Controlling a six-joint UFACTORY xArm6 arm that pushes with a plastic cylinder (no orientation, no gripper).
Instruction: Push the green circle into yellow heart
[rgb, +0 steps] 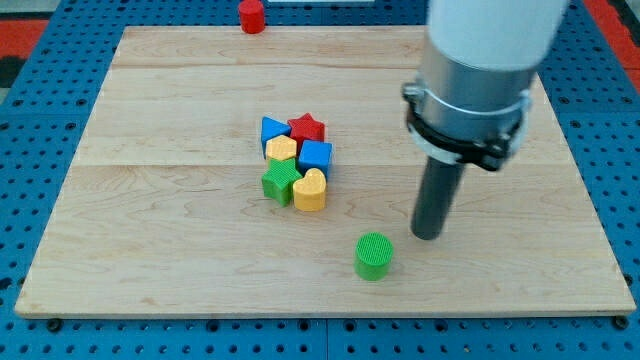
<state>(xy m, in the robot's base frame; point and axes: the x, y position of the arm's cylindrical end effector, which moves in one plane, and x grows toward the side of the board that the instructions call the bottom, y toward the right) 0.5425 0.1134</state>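
The green circle (374, 255) stands alone on the wooden board (150, 150), near the view's bottom middle. The yellow heart (310, 189) sits up and to the left of it, at the lower right of a tight cluster of blocks. My tip (428, 234) rests on the board just right of and slightly above the green circle, a small gap apart from it. The arm's big grey and white body hangs above the tip at the view's upper right.
The cluster also holds a green block (278, 183) left of the heart, a yellow block (281, 149), a blue cube (315, 155), a blue triangle (272, 130) and a red star (307, 127). A red cylinder (251, 16) stands beyond the board's top edge.
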